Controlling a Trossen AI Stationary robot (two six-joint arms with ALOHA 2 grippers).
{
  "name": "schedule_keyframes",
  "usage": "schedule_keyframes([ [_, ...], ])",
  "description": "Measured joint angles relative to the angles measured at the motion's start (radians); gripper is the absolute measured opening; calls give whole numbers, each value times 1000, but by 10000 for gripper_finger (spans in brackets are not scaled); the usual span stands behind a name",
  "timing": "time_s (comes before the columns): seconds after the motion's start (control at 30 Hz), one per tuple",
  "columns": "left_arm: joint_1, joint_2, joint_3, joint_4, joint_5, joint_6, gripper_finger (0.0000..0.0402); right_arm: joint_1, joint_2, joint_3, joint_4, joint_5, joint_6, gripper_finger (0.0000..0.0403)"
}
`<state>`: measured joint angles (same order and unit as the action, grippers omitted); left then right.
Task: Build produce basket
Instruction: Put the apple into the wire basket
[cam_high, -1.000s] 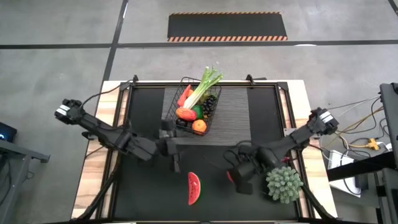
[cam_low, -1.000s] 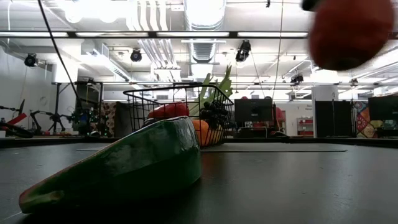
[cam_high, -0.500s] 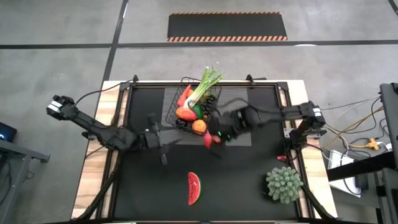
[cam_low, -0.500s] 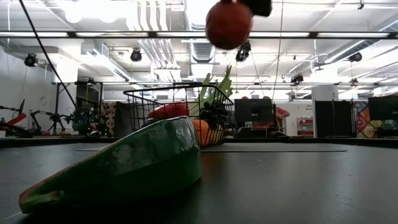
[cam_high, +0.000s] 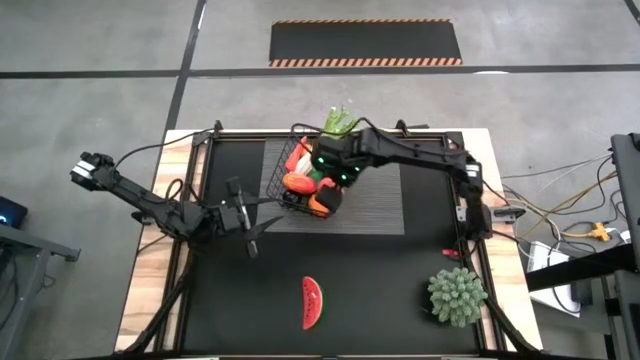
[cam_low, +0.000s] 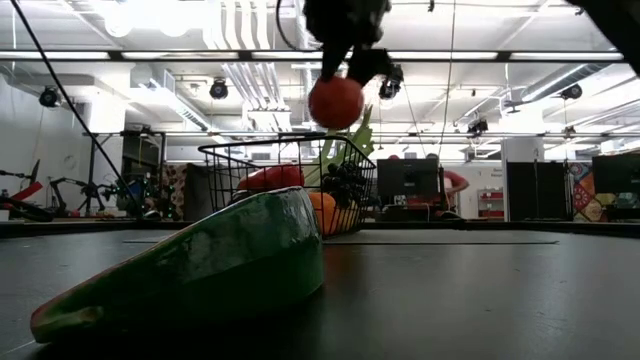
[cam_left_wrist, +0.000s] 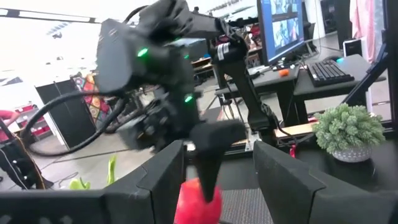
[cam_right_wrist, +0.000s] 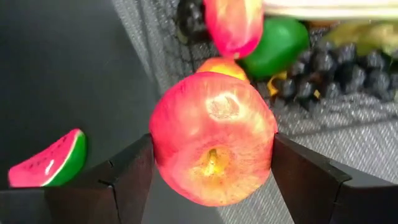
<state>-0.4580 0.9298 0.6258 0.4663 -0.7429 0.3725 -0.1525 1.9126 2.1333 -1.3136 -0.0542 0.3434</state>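
The black wire basket (cam_high: 300, 172) stands on a grey ribbed mat (cam_high: 385, 195) at the table's far middle. It holds a leek, grapes (cam_right_wrist: 339, 65), a lime (cam_right_wrist: 277, 38), an orange and red pieces. My right gripper (cam_high: 331, 190) hangs over the basket's near corner, shut on a red apple (cam_low: 336, 102). A watermelon slice (cam_high: 312, 302) lies on its side on the near part of the black table. My left gripper (cam_high: 246, 222) is open, low over the table to the basket's left. My right gripper pinches the red apple (cam_right_wrist: 211, 134) between its two fingers (cam_right_wrist: 127, 177), one on each side at its widest part. The fingers come from above, pointing down. The apple is lifted clear and hangs just above the basket's rim (cam_low: 285, 145).
A small potted green plant (cam_high: 456, 295) stands at the table's near right corner. Wooden strips edge the table left and right. The right arm reaches from the right edge across the mat. Bare black table lies between the watermelon slice and the basket.
My right gripper has carried the apple from the near right of the table, by the plant, up and across toward the far edge, and now holds it over the basket's near corner. My left gripper has drawn back toward the table's left edge. The watermelon slice has stayed put.
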Motion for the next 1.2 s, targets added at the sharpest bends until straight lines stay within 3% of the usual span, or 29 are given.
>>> schedule_keyframes([
  [0.4, 0, 9, 0, -3, 1, 0, 178, -62, 191, 148, -59, -6, -131, 276],
  [0.87, 0, 9, 0, -2, 1, 0, 178, -69, 258, 153, -57, 2, -199, 277],
  [1.2, 0, 10, 0, -2, 1, 1, 178, -69, 258, 151, -62, 2, -199, 344],
])
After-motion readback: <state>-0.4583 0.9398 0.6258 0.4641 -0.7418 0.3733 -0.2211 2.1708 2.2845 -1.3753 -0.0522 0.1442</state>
